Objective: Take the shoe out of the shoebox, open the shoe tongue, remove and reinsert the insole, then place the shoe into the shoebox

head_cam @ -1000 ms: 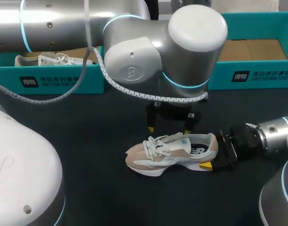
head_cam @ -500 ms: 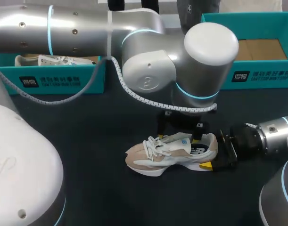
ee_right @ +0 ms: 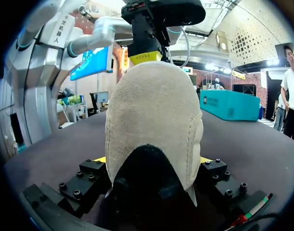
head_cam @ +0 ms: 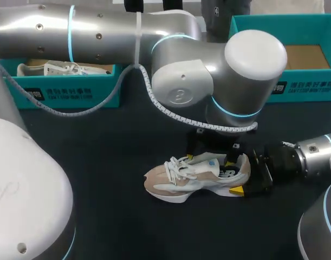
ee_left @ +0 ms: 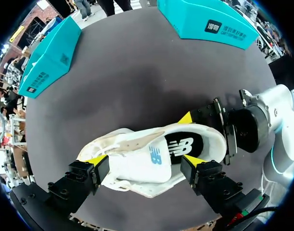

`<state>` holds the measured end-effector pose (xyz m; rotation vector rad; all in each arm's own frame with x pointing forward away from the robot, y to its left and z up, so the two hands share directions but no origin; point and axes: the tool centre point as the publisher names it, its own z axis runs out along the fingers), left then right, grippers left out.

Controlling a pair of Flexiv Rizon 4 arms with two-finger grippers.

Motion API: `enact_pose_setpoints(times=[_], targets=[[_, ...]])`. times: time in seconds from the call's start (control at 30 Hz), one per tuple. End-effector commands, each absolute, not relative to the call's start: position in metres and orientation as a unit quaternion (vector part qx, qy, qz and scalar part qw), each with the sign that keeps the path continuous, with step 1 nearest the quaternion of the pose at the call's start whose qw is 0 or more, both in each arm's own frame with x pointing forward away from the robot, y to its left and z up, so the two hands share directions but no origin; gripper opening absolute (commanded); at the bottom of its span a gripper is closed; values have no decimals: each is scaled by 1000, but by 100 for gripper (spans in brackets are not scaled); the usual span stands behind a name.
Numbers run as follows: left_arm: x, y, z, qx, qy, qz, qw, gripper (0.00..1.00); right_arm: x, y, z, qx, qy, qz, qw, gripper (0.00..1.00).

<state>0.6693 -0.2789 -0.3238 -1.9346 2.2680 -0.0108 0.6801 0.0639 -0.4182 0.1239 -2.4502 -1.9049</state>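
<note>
A beige and white sneaker (head_cam: 198,176) lies on the dark table, toe to the left, white laces loose. My right gripper (head_cam: 241,174) comes in from the right and is shut on its heel; in the right wrist view the heel (ee_right: 154,125) fills the space between the two fingers. My left gripper (head_cam: 211,153) hangs open just above the shoe's tongue and opening. In the left wrist view its yellow fingertips (ee_left: 192,161) straddle the shoe (ee_left: 151,154) lengthwise, one by the laces, one at the edge of the dark insole (ee_left: 183,147).
A teal shoebox (head_cam: 62,92) at the back left holds another pale shoe (head_cam: 57,69). A second teal shoebox (head_cam: 306,86) stands at the back right with a bare brown floor. My left arm's big elbow joint (head_cam: 219,76) hangs over the table's middle.
My left arm has swung to the right and lowered, bringing its open gripper from behind the shoe to over the tongue and opening. The shoe and the right gripper have not moved.
</note>
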Motion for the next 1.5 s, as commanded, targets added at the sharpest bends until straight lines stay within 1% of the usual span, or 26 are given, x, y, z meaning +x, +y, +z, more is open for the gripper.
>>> enact_pose_setpoints(times=[0.03,0.17,0.3,0.67,0.83,1.07,1.5], targets=[[663,-291,-324,-711,694,9,111,100,679,67,-422,39,-790,-612,17,0],[666,-290,-331,-723,682,19,110,100,679,67,-422,39,-790,-612,17,0],[665,-292,-336,-736,664,20,130,100,679,67,-422,39,-790,-612,17,0],[660,-285,-359,-762,631,17,143,100,679,67,-422,39,-790,-612,17,0],[659,-279,-363,-781,601,25,167,100,679,67,-422,39,-790,-612,17,0],[653,-272,-356,-800,568,23,195,100,679,67,-422,39,-790,-612,17,0],[649,-251,-346,-810,550,39,200,100,679,67,-422,39,-790,-612,17,0]])
